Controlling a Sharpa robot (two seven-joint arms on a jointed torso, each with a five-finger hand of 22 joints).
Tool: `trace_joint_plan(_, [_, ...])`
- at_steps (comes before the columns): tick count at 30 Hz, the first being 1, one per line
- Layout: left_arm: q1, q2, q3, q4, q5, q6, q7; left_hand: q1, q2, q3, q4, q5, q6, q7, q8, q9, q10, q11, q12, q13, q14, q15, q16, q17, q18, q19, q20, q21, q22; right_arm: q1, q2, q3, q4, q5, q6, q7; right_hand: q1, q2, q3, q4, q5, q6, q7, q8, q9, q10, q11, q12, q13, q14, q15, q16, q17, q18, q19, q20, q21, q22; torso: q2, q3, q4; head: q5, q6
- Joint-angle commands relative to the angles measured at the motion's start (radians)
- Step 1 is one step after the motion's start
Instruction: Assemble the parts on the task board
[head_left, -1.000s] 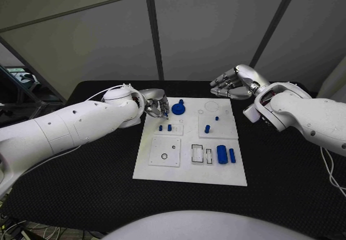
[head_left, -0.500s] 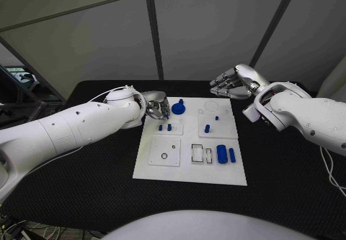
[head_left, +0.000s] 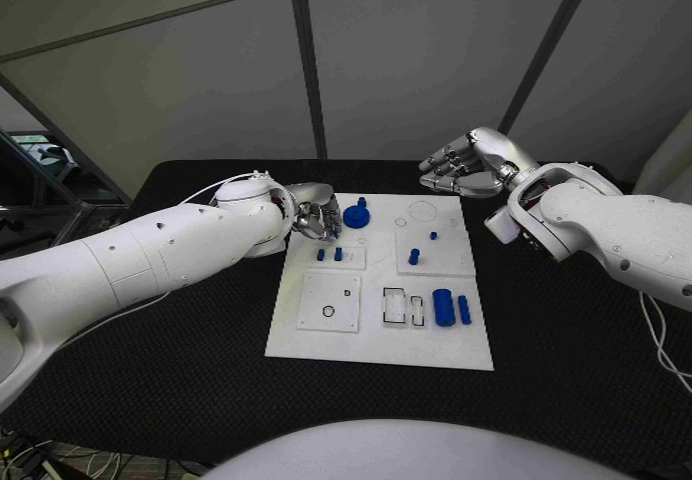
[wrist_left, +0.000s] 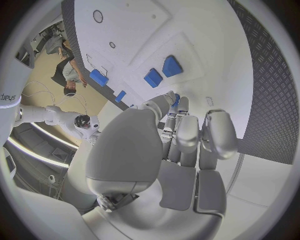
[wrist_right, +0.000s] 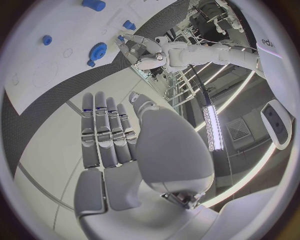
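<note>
Black matting covers the table (head_left: 173, 400), and the white task board (head_left: 378, 345) lies lengthwise at its middle, running from near to far. Small blue parts sit on the board: a gear-like part (head_left: 356, 215) at the far left corner, a pair of short pegs (head_left: 329, 255) on a raised left tile, two pegs (head_left: 414, 257) on the larger right tile, and a thick cylinder (head_left: 443, 307) beside a slimmer one at the near right, next to empty rectangular sockets. The left hand (head_left: 312, 222) hangs over the board's far left edge, just beside the gear-like part; in the left wrist view its fingers (wrist_left: 187, 135) are drawn in together, and a scrap of blue shows at their tips, but whether a part is pinched there cannot be told. This posture suggests a small piece being fetched or set near that corner. The right hand (head_left: 464, 165) is parked beyond the board's far right corner, off the plate, its fingers (wrist_right: 106, 130) straight, side by side and holding nothing, probably kept back so the working hand has free passage. Open matting surrounds the board on all sides, widest on the left and right; the tightest quarters lie between the left hand and the gear-like part.
</note>
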Motion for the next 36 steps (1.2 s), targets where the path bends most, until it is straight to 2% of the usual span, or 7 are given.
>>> trace_joint_plan(1, [0.001,0.003,0.001,-0.004,0.003,0.011,0.000,-0.012,0.002,0.004,-0.001,-0.001,0.006,-0.003,-0.005,-0.001,0.010,-0.001,-0.005,0.002,0.002,-0.002,0.005,0.000,-0.049,0.006,0.001,0.003,0.022,0.002,0.000,0.001,0.002,-0.001,0.003,0.005,-0.002,0.004,-0.002,-0.005,0.005,-0.003,-0.001,0.000,0.000,-0.010,-0.001,-0.001,0.000,-0.001,0.007,-0.005,-0.002,0.011,0.007,-0.002,-0.006,-0.003,0.000,0.0000,0.0002,-0.001,0.001])
trace_joint_plan(13, [0.000,0.011,0.001,-0.009,0.003,0.016,0.000,-0.022,-0.001,0.001,-0.003,-0.004,0.004,-0.007,-0.009,-0.003,0.012,-0.004,-0.006,0.006,0.000,-0.005,0.005,-0.004,-0.049,0.004,-0.001,0.001,0.022,0.002,0.000,0.001,0.004,-0.001,0.006,0.003,-0.002,0.004,-0.002,-0.005,0.005,-0.003,-0.001,0.000,0.000,-0.010,-0.001,-0.001,0.000,-0.001,0.007,-0.005,-0.002,0.011,0.007,-0.002,-0.006,-0.003,0.000,0.0001,0.0002,-0.002,0.001])
trace_joint_plan(20, [0.000,0.013,0.001,-0.013,0.003,0.020,-0.003,-0.042,-0.011,-0.004,-0.005,-0.004,-0.069,-0.001,-0.057,-0.026,-0.009,-0.003,-0.016,0.011,-0.004,-0.004,0.004,-0.014,-0.048,0.001,-0.001,-0.005,0.022,0.002,-0.001,0.001,0.004,-0.001,0.006,0.002,-0.002,0.004,-0.002,-0.005,0.005,-0.003,-0.001,0.000,0.000,-0.010,-0.001,-0.001,0.000,-0.001,0.007,-0.005,-0.002,0.011,0.007,-0.002,-0.006,-0.003,-0.001,0.0000,0.0003,-0.003,0.001])
trace_joint_plan(36, [0.000,0.007,0.001,-0.015,0.003,0.013,-0.014,-0.056,-0.021,-0.013,-0.008,-0.004,-0.111,0.001,-0.084,-0.041,-0.028,0.000,-0.023,0.015,-0.007,-0.002,0.003,-0.024,-0.047,-0.001,0.001,-0.009,0.021,0.002,-0.001,0.001,0.001,-0.001,0.004,0.001,-0.003,0.004,-0.003,-0.005,0.005,-0.004,-0.001,-0.001,0.000,-0.011,0.000,-0.002,0.000,-0.002,0.008,-0.005,-0.002,0.011,0.008,-0.002,-0.007,-0.004,0.000,-0.0005,0.0006,-0.004,0.002])
